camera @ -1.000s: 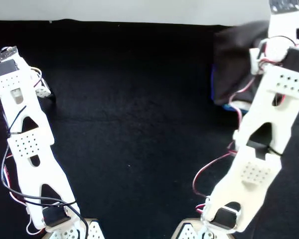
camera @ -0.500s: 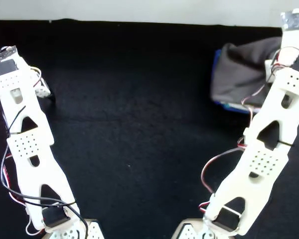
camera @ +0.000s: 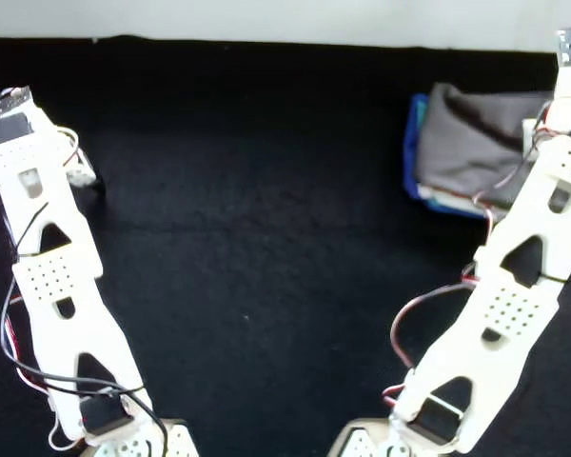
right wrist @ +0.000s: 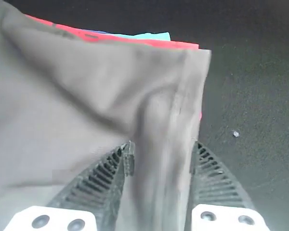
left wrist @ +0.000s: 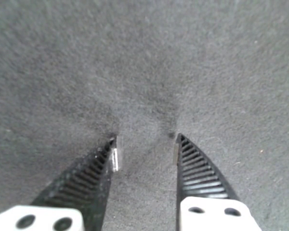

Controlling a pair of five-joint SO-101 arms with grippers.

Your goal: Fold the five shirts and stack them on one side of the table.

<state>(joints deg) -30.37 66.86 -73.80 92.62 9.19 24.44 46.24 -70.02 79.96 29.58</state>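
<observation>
I read the task as close to its end. Every shirt I can make out sits in the stack point(camera: 457, 157), at the far right side of the black table point(camera: 266, 190). The grey shirt point(right wrist: 77, 96) lies on top of the stack. From the right wrist view I see a red layer point(right wrist: 106, 39) and a light blue layer point(right wrist: 151, 35) peeking out under the grey edge. From the high view a blue edge point(camera: 414, 143) runs down the side of the stack that faces the table's middle. That gives me several layers, but I cannot count five with any certainty.

The right gripper point(right wrist: 161, 149) sits low over the top of the stack. Its fingers are spread apart and straddle a raised ridge in the grey cloth, with no pinch that I can see. The left gripper point(left wrist: 144, 144) is well apart from the stack, across the table from it. It is also spread wide, with nothing between the fingers and the bare table cloth beneath.

What I judge is left is small. The grey shirt is folded and placed, but the ridge keeps it from lying flat. So I would either press that down or lift the right arm straight off without dragging the top layer askew.
</observation>
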